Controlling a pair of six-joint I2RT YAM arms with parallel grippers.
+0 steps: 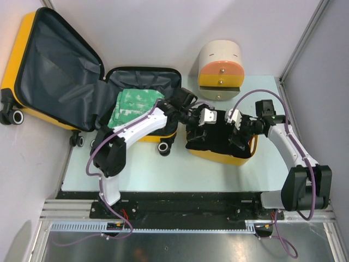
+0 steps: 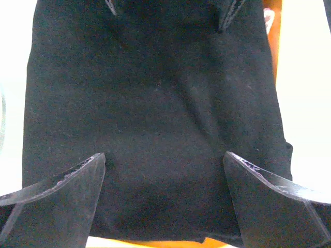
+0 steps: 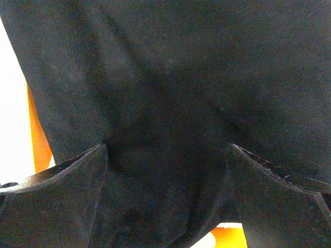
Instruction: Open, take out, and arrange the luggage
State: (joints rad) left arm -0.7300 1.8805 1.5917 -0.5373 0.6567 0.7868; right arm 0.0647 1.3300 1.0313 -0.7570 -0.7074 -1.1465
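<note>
Two containers: open luggage [image 1: 54,60], far left, holds a green patterned bundle [image 1: 133,103]; yellow bin [image 1: 226,159], centre, holds black cloth [image 2: 155,93]. Left claw [image 2: 164,155] and right claw [image 3: 166,146] hang released above it.

Black cloth [image 1: 215,142] over yellow bin [image 1: 229,159]

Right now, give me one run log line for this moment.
luggage: open, green patterned item inside | black garment: in yellow bin | left claw: open over garment | right claw: open over garment
</note>
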